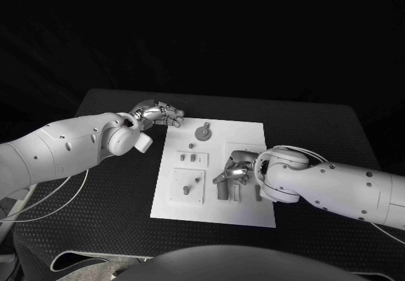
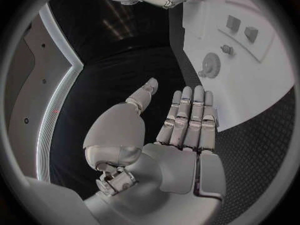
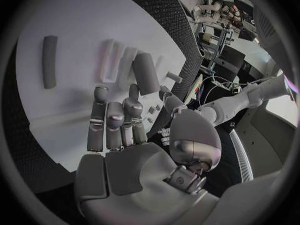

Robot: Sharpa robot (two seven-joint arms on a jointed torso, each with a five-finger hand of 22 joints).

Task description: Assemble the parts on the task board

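One part (image 3: 145,73) at right hand (image 1: 231,174) fingertips | task board (image 1: 244,132)

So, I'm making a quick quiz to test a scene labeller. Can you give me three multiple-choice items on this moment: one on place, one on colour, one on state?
1. Where is the left hand relative to the task board?
A. over its middle
B. at its far left corner
C. past its near edge

2. What colour is the table?
A. black
B. white
C. yellow

3. What is the left hand doing?
A. holding a part
B. pressing flat on the board
C. holding nothing, fingers straight

Answers:
1 B: the head view shows it at that corner.
2 A: a black surface surrounds the white board.
3 C: the left wrist view shows a bare palm, with the thumb apart from the fingers.
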